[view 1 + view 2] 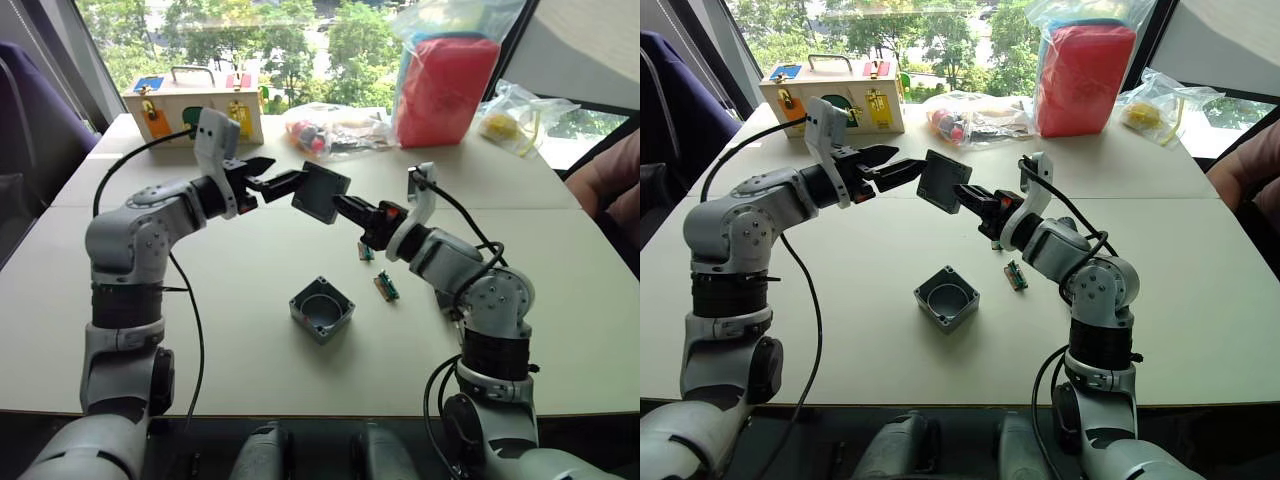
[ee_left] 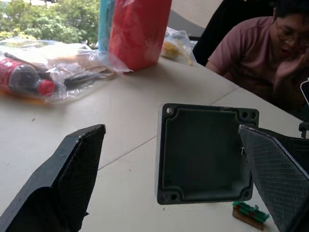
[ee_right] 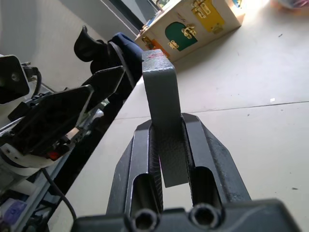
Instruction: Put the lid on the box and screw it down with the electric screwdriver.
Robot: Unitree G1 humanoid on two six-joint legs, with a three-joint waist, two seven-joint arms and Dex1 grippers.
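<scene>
Lid (image 1: 321,192) dark grey; box (image 1: 322,309) grey; gripper fingers (image 2: 72,169) black, cross-hatched; bag (image 1: 446,88) red.

lid (image 3: 163,121): its right edge is sitting partly hidden between the right gripper (image 3: 169,145) fingers
person (image 2: 251,53): being cut off by the picture's edge
green connector pieces (image 1: 386,287): looking too small to tell detail

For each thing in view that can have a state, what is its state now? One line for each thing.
lid: held upright in the air, above the table
right claw: shut on the lid's edge
left claw: open, at the lid
box: open, lying on the table
wooden box: doors shut
</scene>
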